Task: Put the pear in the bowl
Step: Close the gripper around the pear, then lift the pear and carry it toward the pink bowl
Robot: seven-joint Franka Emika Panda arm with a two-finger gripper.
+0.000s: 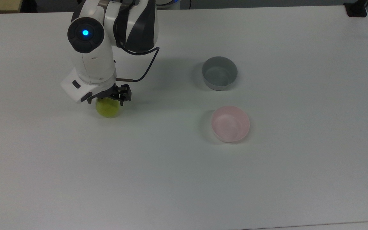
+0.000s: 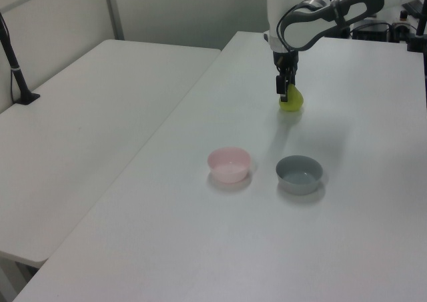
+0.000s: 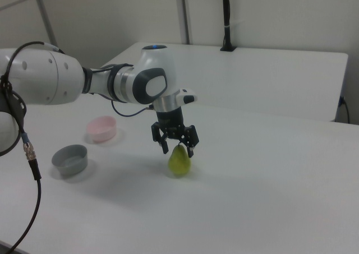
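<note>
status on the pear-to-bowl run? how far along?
Done: the tool is down over the pear, open jaws straddling its top. In hand: the grasp itself; the jaws have not closed and the pear sits on the table. Left: close, lift, carry to the pink bowl, which is empty, beside the grey bowl, then release.

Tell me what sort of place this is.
Probably a robotics lab or test room: a robot arm works on a bare white table, with only a pear and two plastic bowls.
</note>
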